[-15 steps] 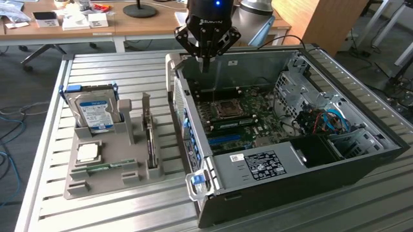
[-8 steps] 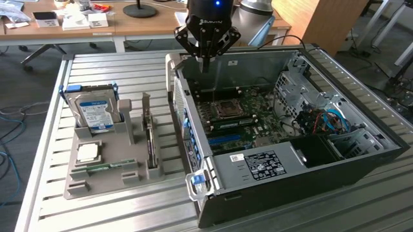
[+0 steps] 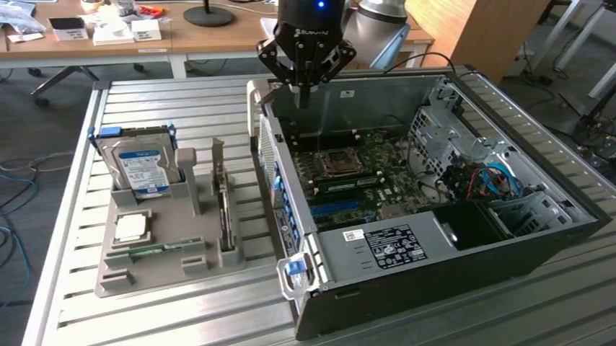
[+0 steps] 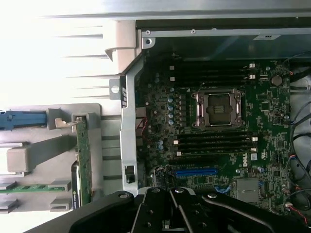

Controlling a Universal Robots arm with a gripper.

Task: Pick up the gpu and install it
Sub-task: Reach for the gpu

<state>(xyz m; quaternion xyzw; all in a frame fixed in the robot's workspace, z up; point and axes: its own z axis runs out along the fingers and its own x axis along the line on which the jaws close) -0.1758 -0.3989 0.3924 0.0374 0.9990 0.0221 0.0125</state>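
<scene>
The gpu [image 3: 223, 194] is a thin dark card with a silver bracket at its far end. It stands on edge in a slot of the grey parts holder [image 3: 164, 270], left of the computer case in the exterior view. The wrist view shows the gpu [image 4: 83, 165] edge-on, beside the case wall. My gripper [image 3: 304, 97] hangs above the case's rear left corner, well away from the gpu. Its fingers are shut with nothing between them. In the wrist view my gripper [image 4: 171, 193] sits over the motherboard [image 4: 262, 111], close to the blue card slot [image 4: 196, 172].
The open computer case [image 3: 539, 238] lies on its side on the slatted table [image 3: 144, 317]. The holder also carries a blue-labelled hard drive [image 3: 143, 167], a processor chip [image 3: 131, 228] and a green memory stick [image 3: 159, 250]. Cables [image 3: 486, 180] lie inside the case.
</scene>
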